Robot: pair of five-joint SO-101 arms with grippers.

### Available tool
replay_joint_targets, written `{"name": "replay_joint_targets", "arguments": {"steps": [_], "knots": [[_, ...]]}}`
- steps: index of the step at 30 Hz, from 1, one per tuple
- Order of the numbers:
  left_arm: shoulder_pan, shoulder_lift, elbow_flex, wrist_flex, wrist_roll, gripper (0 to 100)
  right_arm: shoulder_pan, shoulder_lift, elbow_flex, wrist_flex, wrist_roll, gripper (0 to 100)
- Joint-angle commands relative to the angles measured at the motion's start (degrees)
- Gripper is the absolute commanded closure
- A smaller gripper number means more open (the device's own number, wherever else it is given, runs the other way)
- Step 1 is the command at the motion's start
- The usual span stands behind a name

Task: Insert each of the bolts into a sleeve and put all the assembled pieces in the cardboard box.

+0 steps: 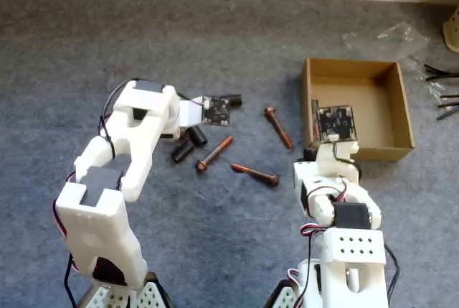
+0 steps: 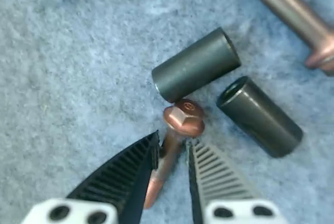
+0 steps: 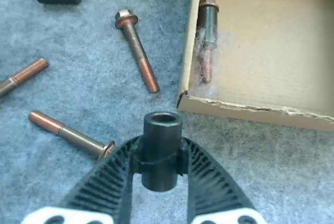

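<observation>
Where the carpet (image 1: pixel 107 49) meets the right arm's reach, the box (image 1: pixel 380 154) stands open. It holds one assembled piece (image 3: pixel 207 31), a bolt through a sleeve, lying along the inside of the wall nearest the loose parts. The rest of the box floor is bare cardboard.

The right claw (image 3: pixel 160 145) is closed firmly on a sleeve (image 3: pixel 163 125), with one finger on each side and the bore's open end facing the wrist camera. It hangs over the carpet just outside the box's near corner.

The left claw (image 2: pixel 173 140) is down among the parts, narrowed to a slim gap around the shank of a bolt (image 2: pixel 182 119) that lies on the carpet. Both fingers sit right at the shank. The bolt's head touches the end of one free sleeve (image 2: pixel 195 65), and a second sleeve (image 2: pixel 259 116) lies just beside that one, angled away. A third free sleeve (image 1: pixel 231 100) lies apart, beyond the left wrist.

Three loose bolts lie on the carpet between the arms: one (image 1: pixel 215 154) near the pair of sleeves, one (image 1: pixel 254 174) closer to the right arm, and one (image 1: pixel 278 127) near the box.

That makes five bolts: one gripped, three loose and one boxed. There are also five sleeves: one gripped, three free and one boxed.
</observation>
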Motion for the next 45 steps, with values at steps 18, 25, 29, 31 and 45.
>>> {"name": "replay_joint_targets", "arguments": {"steps": [18, 25, 29, 31, 45], "knots": [[5.3, 0.0, -4.6, 2.5, 27.4, 99, 0.4, -0.8, -0.3, -1.8, -0.1, 99.3], [5.7, 0.0, -7.0, 2.4, 57.8, 99, 0.4, -0.8, -0.3, -1.8, -0.1, 99.3], [5.4, 0.3, -7.0, 2.4, 77.8, 99, 0.5, -0.8, -0.3, -1.8, -0.1, 99.3], [5.2, 0.3, -7.0, 2.5, 83.5, 99, 0.5, -0.8, -0.3, -1.8, -0.1, 99.3], [3.8, 0.4, -6.8, 4.7, 98.5, 99, 0.5, -0.8, -0.3, -1.8, -0.1, 99.3]]}}
